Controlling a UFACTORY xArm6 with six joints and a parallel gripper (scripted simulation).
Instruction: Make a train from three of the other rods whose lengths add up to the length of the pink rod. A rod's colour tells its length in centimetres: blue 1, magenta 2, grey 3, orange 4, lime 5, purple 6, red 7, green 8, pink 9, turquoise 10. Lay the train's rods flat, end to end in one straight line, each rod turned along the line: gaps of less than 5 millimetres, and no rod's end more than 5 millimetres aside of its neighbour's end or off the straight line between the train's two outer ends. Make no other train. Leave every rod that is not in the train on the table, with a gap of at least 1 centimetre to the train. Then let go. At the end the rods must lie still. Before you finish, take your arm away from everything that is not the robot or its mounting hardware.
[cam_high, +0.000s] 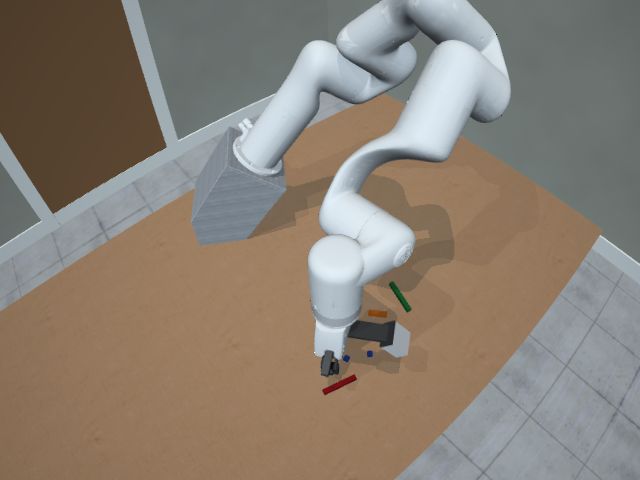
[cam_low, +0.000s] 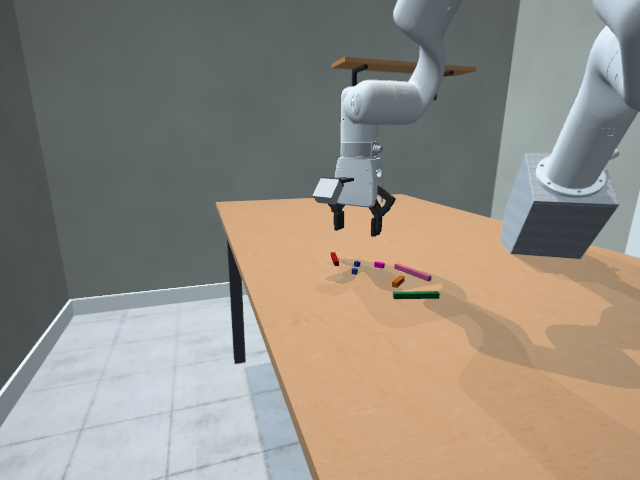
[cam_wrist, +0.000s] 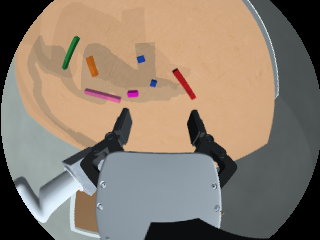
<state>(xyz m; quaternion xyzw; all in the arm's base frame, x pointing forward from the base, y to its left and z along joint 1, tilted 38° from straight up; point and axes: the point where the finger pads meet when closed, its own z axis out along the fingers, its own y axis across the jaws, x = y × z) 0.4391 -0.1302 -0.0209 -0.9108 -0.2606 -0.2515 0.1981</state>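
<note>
My gripper (cam_high: 330, 365) (cam_low: 356, 227) (cam_wrist: 160, 115) is open and empty, hanging well above the table (cam_high: 155, 335) (cam_low: 361, 387) over the rods. The pink rod (cam_low: 412, 271) (cam_wrist: 102, 95) lies flat, with a short magenta rod (cam_low: 378, 264) (cam_wrist: 132, 94) near its end; the arm hides both in the top view. A red rod (cam_high: 339, 384) (cam_low: 334, 258) (cam_wrist: 184, 84) lies nearest the table's edge. Two blue cubes (cam_high: 346, 358) (cam_high: 369, 353) (cam_low: 356, 263) (cam_low: 354, 270) (cam_wrist: 140, 59) (cam_wrist: 154, 83) lie apart beside it. An orange rod (cam_high: 377, 313) (cam_low: 397, 281) (cam_wrist: 91, 66) and a green rod (cam_high: 400, 296) (cam_low: 415, 295) (cam_wrist: 70, 52) lie separately further off. No rods touch.
The arm's grey base block (cam_high: 232, 201) (cam_low: 553, 227) stands on the table away from the rods. A wooden wall shelf (cam_low: 392, 64) hangs behind the arm. The table's edge runs close to the red rod.
</note>
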